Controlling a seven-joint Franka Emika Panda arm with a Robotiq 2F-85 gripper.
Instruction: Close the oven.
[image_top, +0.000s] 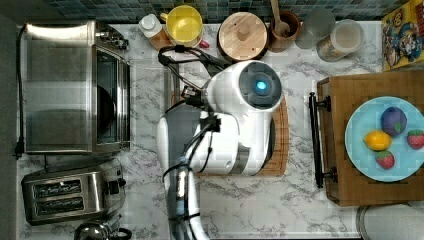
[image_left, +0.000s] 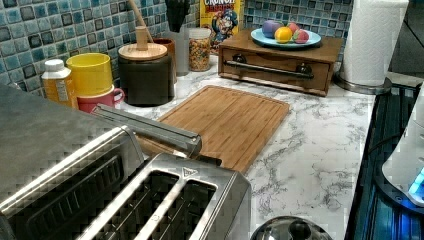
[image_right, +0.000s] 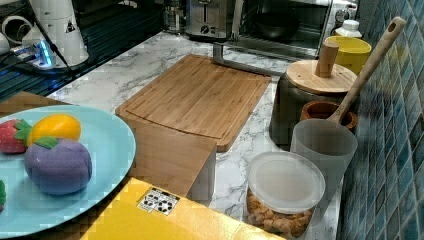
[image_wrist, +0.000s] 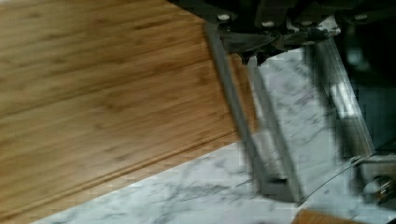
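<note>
Top view: the oven (image_top: 75, 87), a boxy stainless-steel toaster oven, stands at the top view's left on the marbled counter (image_top: 300, 200), its door hanging open so that the dark interior and a dark pan inside are exposed. Below it in the top view sits a two-slot toaster (image_top: 70, 192). The white robot arm (image_top: 225, 120) is over the bamboo cutting board (image_top: 280, 150) at centre, its wrist end reaching toward the oven. At the top view's right, a wooden drawer box (image_top: 345, 150) carries a pale blue plate (image_top: 360, 130) of toy fruit.

Left view: the open glass door's steel bar handle (image_left: 150, 127) projects over the near edge of the cutting board (image_left: 230, 120), between the oven body (image_left: 50, 145) and the board. Behind stand a yellow cup (image_left: 91, 72) stacked on a pink mug (image_left: 97, 100), a dark canister with wooden lid (image_left: 146, 70) and a cereal box (image_left: 220, 20).

Right view: the oven (image_right: 290, 25) shows at the far end of the counter with its door down and its handle (image_right: 240, 62) at the cutting board's far edge.

Wrist view: the pincer (image_wrist: 261, 44) is well above the level of the bar handle (image_wrist: 243, 121) of the door; its jaws are not gripping the handle, and the fingertips are blurred and dark.
</note>
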